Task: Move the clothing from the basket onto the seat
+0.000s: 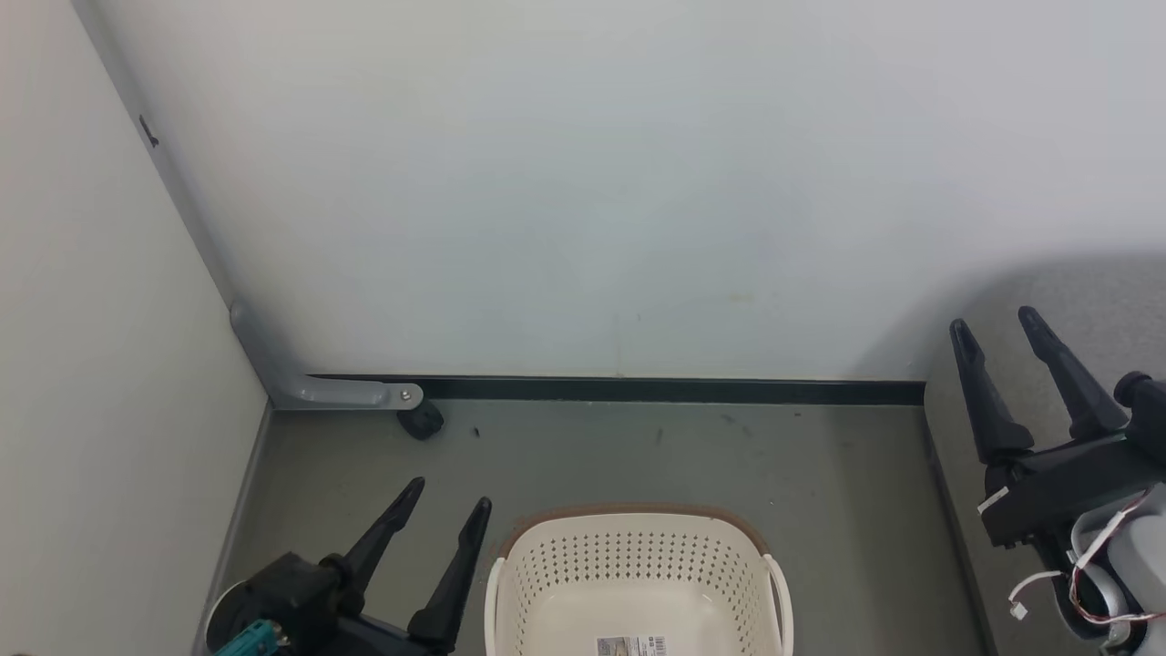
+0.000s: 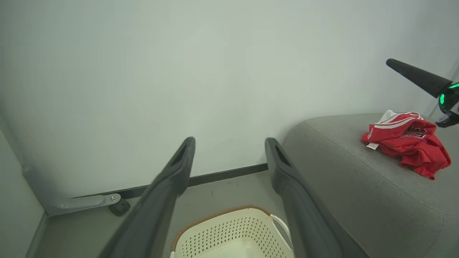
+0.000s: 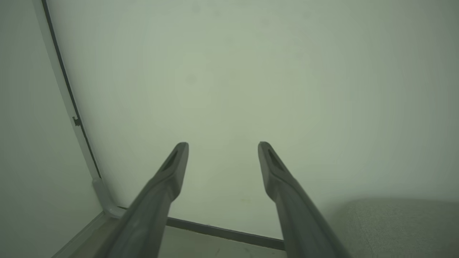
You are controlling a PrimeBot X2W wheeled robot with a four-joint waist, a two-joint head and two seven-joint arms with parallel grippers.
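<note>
Lying on grey woven seat [image 2: 358, 186] right of left gripper [image 2: 230, 141] fingers: red clothing [image 2: 408, 143], left wrist view; head view: cream perforated basket [image 1: 638, 556], right gripper [image 1: 994, 321]; both spread, empty

Bare test bay, prob. a lab. Plain white partition walls [image 1: 583, 182] w/ a caster foot [image 1: 421, 421]. Smooth grey-green floor [image 1: 729, 456].

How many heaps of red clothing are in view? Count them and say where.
1. The clothing lies bunched on the seat. The basket shows none, though its near end is cut off; the heap may hold several garments.
</note>
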